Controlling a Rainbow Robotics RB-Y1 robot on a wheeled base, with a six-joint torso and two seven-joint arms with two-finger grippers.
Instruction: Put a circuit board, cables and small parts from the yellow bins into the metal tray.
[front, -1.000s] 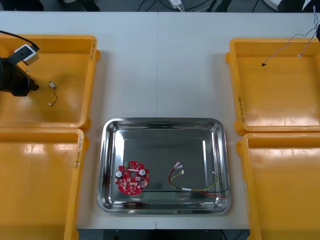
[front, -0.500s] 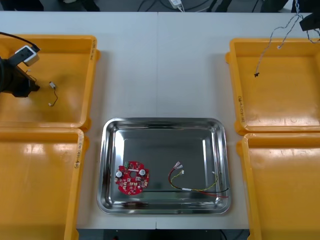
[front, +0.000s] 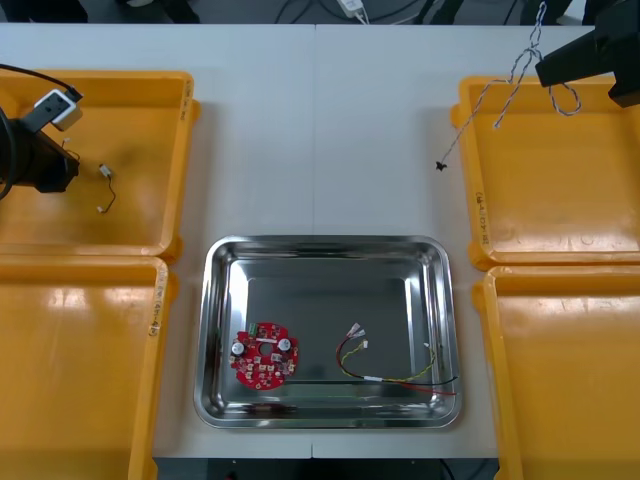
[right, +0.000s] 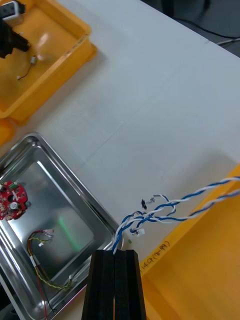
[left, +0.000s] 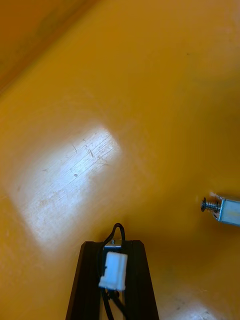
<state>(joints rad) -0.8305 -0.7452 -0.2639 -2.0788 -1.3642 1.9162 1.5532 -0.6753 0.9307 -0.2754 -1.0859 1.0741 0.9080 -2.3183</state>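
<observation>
Blue-and-white twisted cable (right: 150, 216): up in the air, pinched at one end, loose tail swinging out past the inner rim of the far right yellow bin (front: 560, 180), black tip hanging over the bare counter (front: 320, 130)
Right end effector (right: 115, 252): fingers clamped tight on that cable, hovering high over the far inner corner of the far right bin
Left end effector (left: 113, 247): low inside the far left yellow bin (front: 130, 120), fingers closed on a black cable (left: 117, 229), its white connector (left: 113, 270) sitting between them
Small metal part (left: 225, 211): lying on that bin's floor, near the left fingers but apart from them
Metal tray (front: 325, 243): shiny, on the counter between the two pairs of bins, towards the near edge
Red circuit board (front: 264, 358): flat in the tray's left half
Red and yellow cable (front: 385, 372): curled in the tray's right half, running to the near right corner
</observation>
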